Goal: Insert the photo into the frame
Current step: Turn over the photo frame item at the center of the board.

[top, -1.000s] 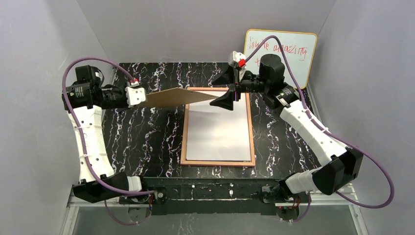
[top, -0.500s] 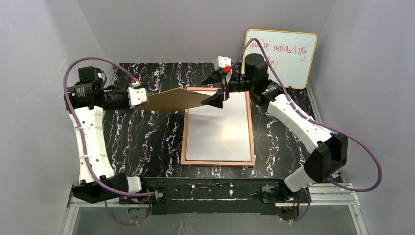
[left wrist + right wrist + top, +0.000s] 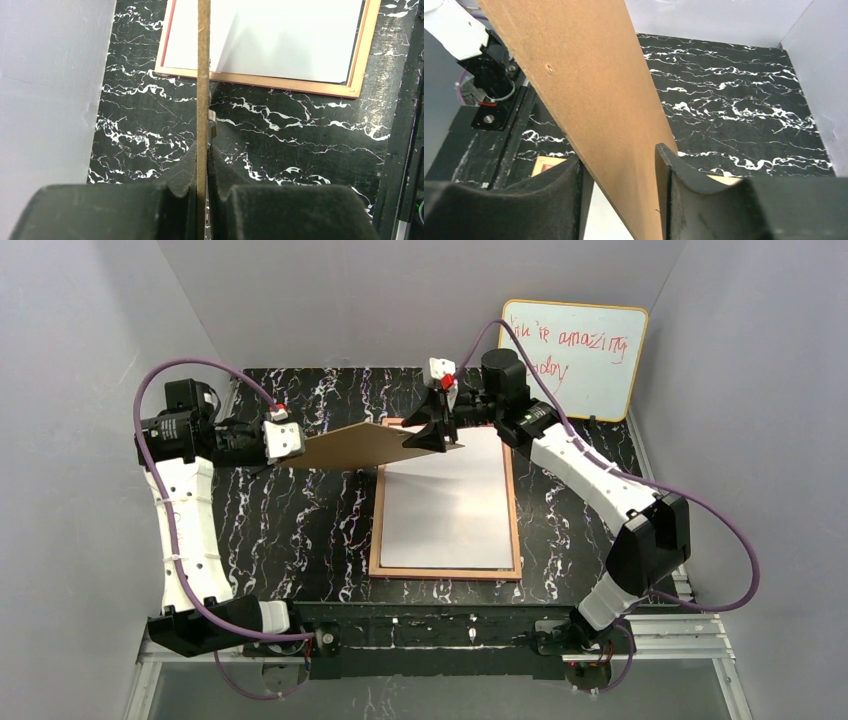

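One black, white-veined surface [image 3: 300, 530] under everything. In its middle, reaching almost to the near edge, the frame [image 3: 445, 573]: lies flat, reverse up, orange-tan border showing. Presumably glazed underneath, so fragile; no hard pressing down.

Inside that border, the photo [image 3: 445, 510]: white back up, seemingly seated already, picture side hidden. Probably light, thin and bendy, glossy face easily marked. Best nudged by an edge or corner, never pushed in the middle.

Over the frame's far end and out across the left half of the surface, the brown backing board [image 3: 350, 445]: hangs in the air, tilted. Looks stiff and light. Best carried by its two short ends and lowered level.

Propped at the far right corner, a yellow-edged whiteboard [image 3: 585, 355] with red writing.

Left tool [image 3: 202, 150]: clamped tight on the board's left end, board edge-on between the pads.

Right tool [image 3: 621, 165]: spread, one finger either side of the board's right end, gap far wider than the board's thickness. Contact with the pads: cannot tell.

Remaining step, as judged: lay the board squarely over the photo.
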